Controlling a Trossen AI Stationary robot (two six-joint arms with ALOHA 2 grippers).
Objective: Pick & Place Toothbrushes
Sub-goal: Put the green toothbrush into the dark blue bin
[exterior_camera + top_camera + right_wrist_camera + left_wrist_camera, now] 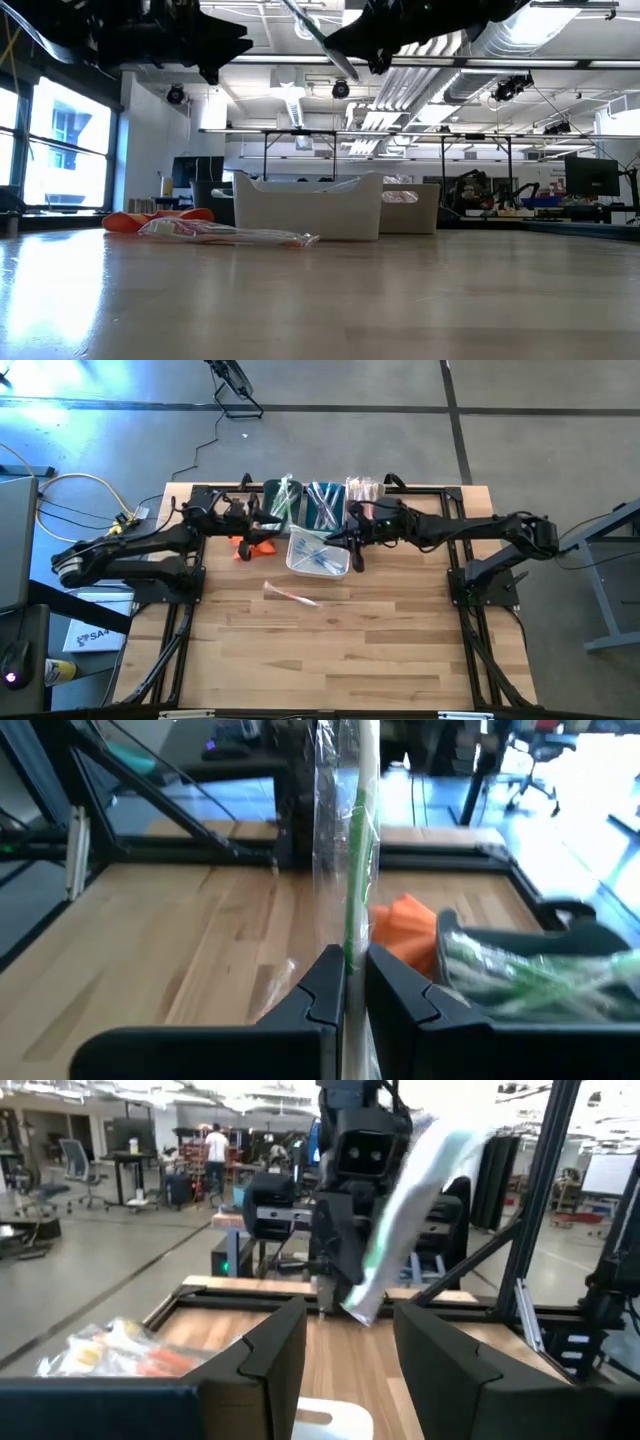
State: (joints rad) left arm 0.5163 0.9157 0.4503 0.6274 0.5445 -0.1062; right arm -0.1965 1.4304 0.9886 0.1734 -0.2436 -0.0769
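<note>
Right arm lifts a green brush clear for sorting

The right gripper (346,982), jaws pinched shut on a wrapped green toothbrush (352,840), holds it slanted toward the left gripper above the bins (318,552) near the desk's (330,650) far edge, likely so the left can take it. The left gripper (345,1350) waits facing it, jaws part open, holding nothing. Another brush (290,596) lies loose mid-desk; more fill the bins.
</note>
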